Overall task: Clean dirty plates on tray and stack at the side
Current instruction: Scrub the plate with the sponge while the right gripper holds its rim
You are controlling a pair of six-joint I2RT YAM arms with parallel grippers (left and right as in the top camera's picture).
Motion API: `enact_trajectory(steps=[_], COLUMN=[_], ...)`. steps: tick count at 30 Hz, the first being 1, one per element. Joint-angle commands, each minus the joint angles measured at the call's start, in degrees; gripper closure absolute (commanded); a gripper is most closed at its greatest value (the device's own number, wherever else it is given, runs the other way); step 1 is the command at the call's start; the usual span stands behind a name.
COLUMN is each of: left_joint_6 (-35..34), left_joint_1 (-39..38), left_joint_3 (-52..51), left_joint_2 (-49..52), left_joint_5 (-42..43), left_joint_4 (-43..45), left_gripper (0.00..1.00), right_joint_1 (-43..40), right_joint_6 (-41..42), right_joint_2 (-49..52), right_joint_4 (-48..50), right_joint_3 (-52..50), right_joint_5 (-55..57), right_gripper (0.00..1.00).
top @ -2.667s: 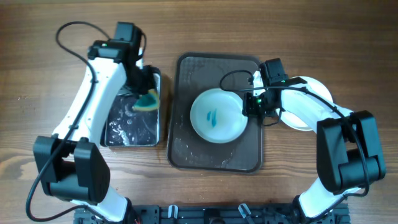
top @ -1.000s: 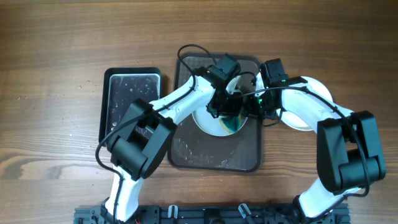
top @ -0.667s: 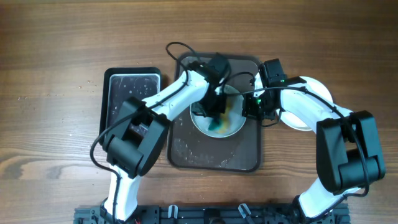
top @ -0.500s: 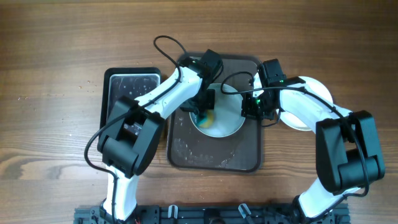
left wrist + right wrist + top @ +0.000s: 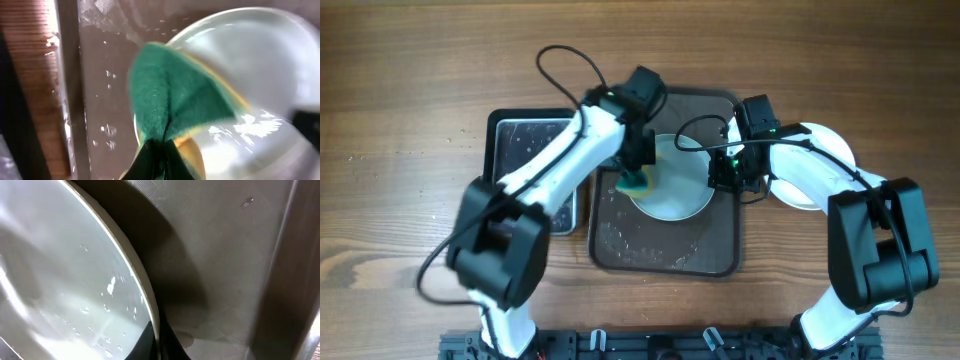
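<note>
Plate [image 5: 680, 190] rim pinched by right gripper [image 5: 719, 173]; left gripper [image 5: 155, 160] clamps sponge [image 5: 175, 100].

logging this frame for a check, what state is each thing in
plate: wet, no smear visible, right rim pinched
sponge: folded, at plate's left edge
brown tray: wet
black tray: wet basin
left gripper: shut on sponge
right gripper: shut on plate
</note>
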Motion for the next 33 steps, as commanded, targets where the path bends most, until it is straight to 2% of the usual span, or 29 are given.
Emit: enact_trajectory(steps=[1, 5, 7, 9, 11, 13, 14, 16, 18, 19, 21, 26, 29, 33], left_joint_6=[2.43, 7.61, 7.61, 7.61, 8.17, 14.71, 16.31, 16.41, 16.35, 15.93, 13.7, 9.9, 9.9, 9.9], left_joint_1=[3.78, 11.67, 16.22, 20.37, 22.95, 23.23, 22.05, 19.06, 14.64, 12.79, 10.6, 9.38, 9.31, 9.31], left_joint_3=[-0.24, -0.26, -0.35, -1.75, -3.69, -4.83, -4.94, -5.01, -6.27, -7.69, -11.13, -22.62, -26.86, -28.57], left_joint_2=[-7.63, -11.26, -11.13, -10.84, -10.71, -10.69, -10.69, -10.69, -10.19, -9.88, -9.35, -8.44, -7.98, -6.78], left_joint_5=[4.96, 2.62, -2.34, -3.89, 0.83, 13.4, 17.66, 18.43, 16.7, 15.39, 13.38, 12.98, 12.59, 12.61], left_joint_4=[-3.39, -8.41, -10.29, -9.57, -7.13, -4.52, -3.85, -3.21, -1.05, 0.87, 4.81, 17.44, 22.49, 26.23], left_gripper=[0.96, 0.96, 0.96, 0.96, 0.96, 0.96, 0.92, 0.75, 0.46, 0.4, 0.36, 0.36, 0.41, 0.79], right_joint_1=[-0.35, -0.35, -0.35, -0.35, -0.35, -0.35, -0.35, -0.35, -0.35, -0.35, -0.35, -0.35, -0.35, -0.35], right_joint_6=[-0.22, -1.64, -1.84, -2.64, -2.73, -2.75, -2.73, -2.71, -2.71, -2.69, -2.71, -2.73, -2.73, -2.71], right_joint_2=[2.29, 2.29, 2.29, 2.29, 2.29, 2.29, 2.29, 2.29, 2.29, 2.29, 2.29, 2.29, 2.29, 2.29], right_joint_4=[-0.44, -0.42, -0.37, -0.07, 0.07, 0.04, 0.04, 0.04, 0.02, 0.02, 0.02, -0.5, -0.52, -0.59], right_joint_3=[-0.26, -0.26, -0.26, -0.26, -0.26, -0.26, -0.26, -0.26, -0.26, -0.26, -0.26, -0.26, -0.26, -0.26], right_joint_5=[3.37, 1.84, 1.88, 1.88, 1.88, 1.86, 1.88, 1.86, 1.86, 1.86, 1.84, 1.46, 1.46, 1.46], right_gripper=[0.96, 0.96, 0.96, 0.96, 0.96, 0.96, 0.96, 0.96, 0.96, 0.96, 0.96, 0.96, 0.96, 0.96])
